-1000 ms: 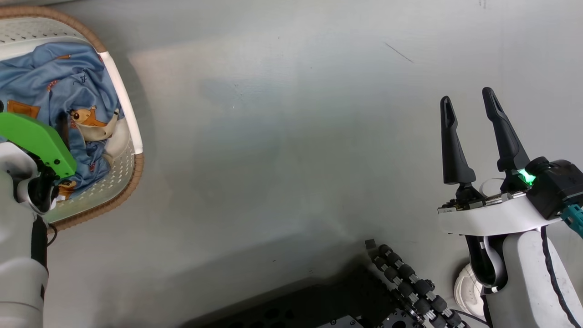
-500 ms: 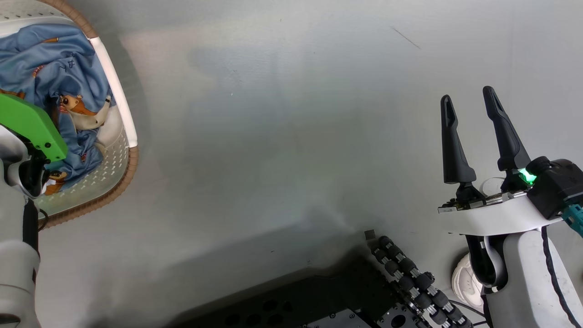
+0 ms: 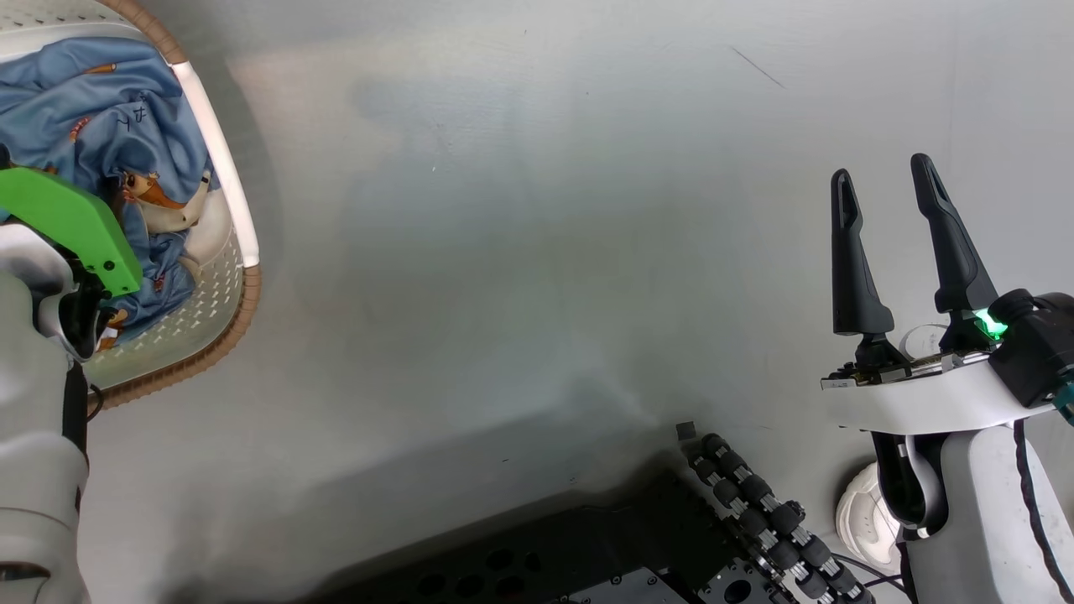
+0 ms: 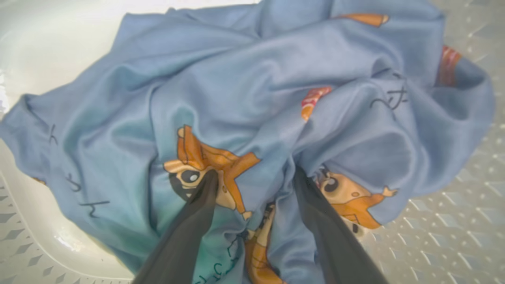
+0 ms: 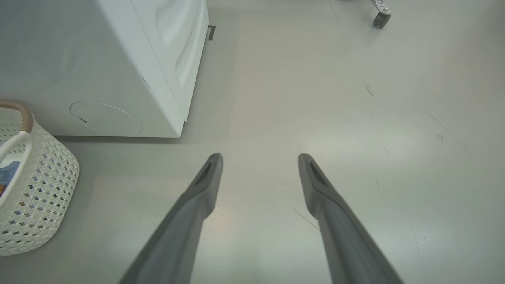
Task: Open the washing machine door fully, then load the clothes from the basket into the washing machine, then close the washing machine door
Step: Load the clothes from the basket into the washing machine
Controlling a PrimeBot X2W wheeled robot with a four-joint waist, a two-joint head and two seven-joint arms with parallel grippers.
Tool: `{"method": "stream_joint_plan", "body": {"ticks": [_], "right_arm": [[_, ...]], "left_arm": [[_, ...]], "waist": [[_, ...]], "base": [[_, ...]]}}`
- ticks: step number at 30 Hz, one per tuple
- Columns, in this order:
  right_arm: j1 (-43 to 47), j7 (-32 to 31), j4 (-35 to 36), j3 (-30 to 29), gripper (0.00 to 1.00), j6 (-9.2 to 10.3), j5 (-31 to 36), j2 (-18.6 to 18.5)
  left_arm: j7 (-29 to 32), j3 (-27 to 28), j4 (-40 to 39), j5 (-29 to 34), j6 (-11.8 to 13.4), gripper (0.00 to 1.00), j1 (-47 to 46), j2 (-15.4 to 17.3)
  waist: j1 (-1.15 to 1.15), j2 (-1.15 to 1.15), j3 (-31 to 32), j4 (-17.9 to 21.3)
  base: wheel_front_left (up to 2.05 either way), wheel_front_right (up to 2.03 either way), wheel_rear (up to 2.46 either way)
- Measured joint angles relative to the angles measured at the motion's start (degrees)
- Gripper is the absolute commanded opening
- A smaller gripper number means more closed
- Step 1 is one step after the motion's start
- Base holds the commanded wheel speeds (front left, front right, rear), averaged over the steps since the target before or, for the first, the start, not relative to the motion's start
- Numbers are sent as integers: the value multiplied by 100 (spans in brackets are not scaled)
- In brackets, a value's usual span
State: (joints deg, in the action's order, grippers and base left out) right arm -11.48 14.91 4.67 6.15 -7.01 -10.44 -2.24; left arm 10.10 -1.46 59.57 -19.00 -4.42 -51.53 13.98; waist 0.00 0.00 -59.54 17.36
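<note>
Basket point(image 3: 226, 277) at upper left of head view, standing on grey floor point(image 3: 520, 252), with clothes point(image 3: 101, 117) heaped inside: blue cloth, orange cartoon prints, a bit of cream. Over it, left arm with green cover point(image 3: 75, 226), reaching down into the heap. Seen from left wrist: left gripper point(image 4: 254, 173) spread wide, both dark fingertips point(image 4: 209, 181) pushed into the folds, a ridge of fabric bunched between them but not pinched. Perforated basket wall visible beside the cloth. Farther right in head view, bare floor, then dark robot base with a row of rollers point(image 3: 755, 512) along the bottom edge. At far right, right gripper point(image 3: 881, 168) held above the floor, fingers pointing up the view, wide apart, gripping nothing. Seen from right wrist: washing machine point(image 5: 98, 59) at upper left, white front and side meeting at a corner, with the basket just in front of it at the left edge and a small caster wheel point(image 5: 380, 17) at top right.
</note>
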Motion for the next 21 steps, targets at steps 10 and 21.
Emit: {"method": "stream_joint_plan", "body": {"ticks": [10,21], "right_arm": [[13,0,55,-35,100,0,37,0],[-160,0,26,-68,100,0,34,0]], "left_arm": [[-168,-152,252,185,14,0,-142,-20],[-600,-289,309,311,38,0,-285,-105]], "waist": [[0,0,-16,-53],[0,0,6,-174]], "base": [[0,0,0],[0,0,0]]}}
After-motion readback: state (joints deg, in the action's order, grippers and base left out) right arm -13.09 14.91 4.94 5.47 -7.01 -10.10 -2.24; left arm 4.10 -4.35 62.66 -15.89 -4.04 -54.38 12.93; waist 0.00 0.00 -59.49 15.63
